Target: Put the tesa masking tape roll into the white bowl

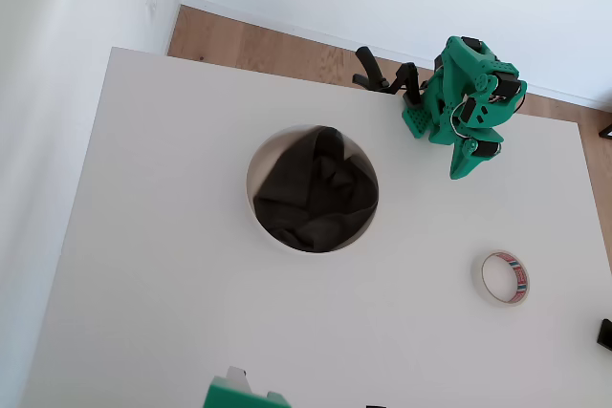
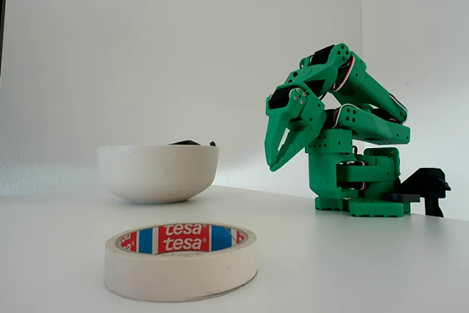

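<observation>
The white worktop (image 1: 191, 312) carries everything; in the overhead view it runs up to a wall with a strip of wooden floor (image 1: 287, 50) behind it. The green arm (image 2: 352, 152) is folded back on itself above its base at the worktop's far right edge in the overhead view. The bowl (image 1: 264, 161) sits near the middle of the worktop, with dark cloth (image 1: 316, 193) bunched inside; in the fixed view a bit of the cloth peeks over the rim. The jaws (image 2: 278, 153) point down, clear of the worktop, fully shut, holding nothing. The tape (image 1: 502, 277) lies flat on the worktop, well apart from the bowl, to its lower right in the overhead view.
</observation>
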